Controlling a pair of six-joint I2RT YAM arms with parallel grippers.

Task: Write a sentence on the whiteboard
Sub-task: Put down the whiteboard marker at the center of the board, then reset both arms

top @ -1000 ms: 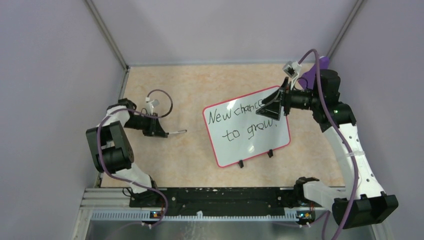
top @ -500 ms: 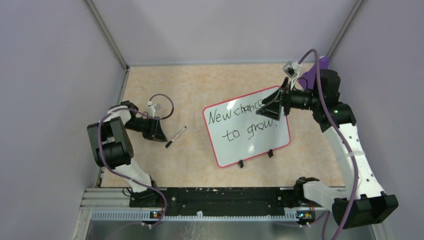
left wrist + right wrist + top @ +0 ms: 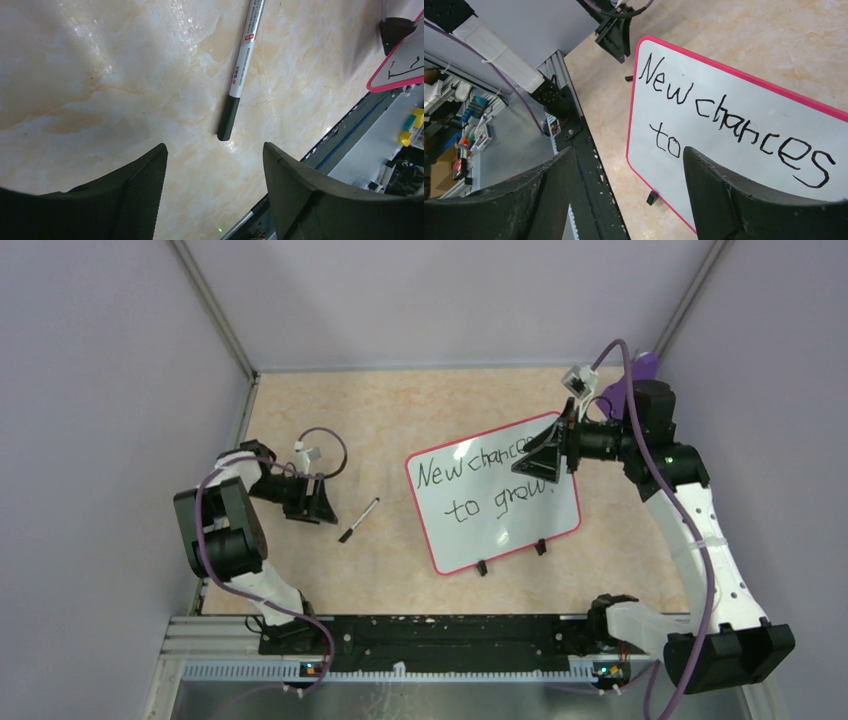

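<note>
1. Whiteboard (image 3: 500, 530) sat askew on the table (image 3: 400, 410), right of centre, its sentence (image 3: 470, 485) reading "New chances to grow."
2. My left gripper (image 3: 214, 152) gaped, holding nothing; the marker (image 3: 240, 75) lay on the table just beyond its fingertips, apart from them.
3. My right gripper (image 3: 626, 152) hung spread wide and empty over the whiteboard's far right corner, high above it.

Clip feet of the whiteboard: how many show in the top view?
2. Both are on the near edge of the whiteboard: one clip foot leftward, the other right of it. The right pincer covers part of the far edge; more may be hidden.
</note>
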